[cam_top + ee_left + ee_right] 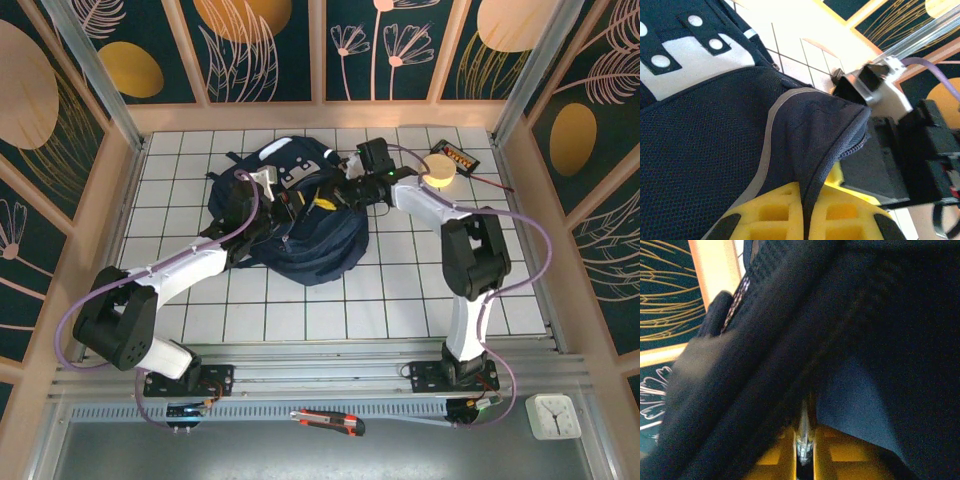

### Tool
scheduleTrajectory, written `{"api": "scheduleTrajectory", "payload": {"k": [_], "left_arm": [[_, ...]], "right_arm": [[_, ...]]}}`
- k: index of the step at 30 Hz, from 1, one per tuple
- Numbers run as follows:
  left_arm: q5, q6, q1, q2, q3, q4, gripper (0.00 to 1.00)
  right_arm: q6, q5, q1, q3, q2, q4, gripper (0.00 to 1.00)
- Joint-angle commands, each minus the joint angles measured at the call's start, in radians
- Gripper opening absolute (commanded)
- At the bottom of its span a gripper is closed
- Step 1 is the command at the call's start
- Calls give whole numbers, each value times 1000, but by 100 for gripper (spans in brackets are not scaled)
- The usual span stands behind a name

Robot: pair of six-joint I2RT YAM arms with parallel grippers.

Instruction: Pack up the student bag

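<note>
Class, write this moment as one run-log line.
left gripper: shut on student bag fold | right gripper: shut on slim shiny item | place: tiled table

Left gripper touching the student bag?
Touching. In the left wrist view the left gripper pinches a fold of the student bag between its yellow fingers.

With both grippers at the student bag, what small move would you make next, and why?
Probably lower the right gripper a little into the bag and let its item go. It seems closed on a slim, shiny item being put in the bag, while the left gripper pinches a piped edge of the student bag, bracing the fabric.
</note>
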Motion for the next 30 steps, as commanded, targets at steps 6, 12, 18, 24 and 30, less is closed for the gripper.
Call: {"api": "scheduleTrajectory", "payload": {"k": [6, 12, 18, 24, 30], "left_arm": [[35, -11, 0, -6, 43, 106, 0], [43, -7, 2, 13, 62, 108, 0], [56, -4, 1, 39, 90, 104, 0], [66, -7, 2, 61, 97, 98, 0], [68, -11, 1, 54, 95, 98, 0]], "right_arm": [[39, -33, 17, 75, 47, 69, 48], [-40, 21, 12, 54, -20, -26, 49], [-135, 133, -12, -53, -182, -137, 50], [-186, 274, -47, -239, -416, -133, 56], [-179, 269, -68, -317, -491, -142, 58]]}}
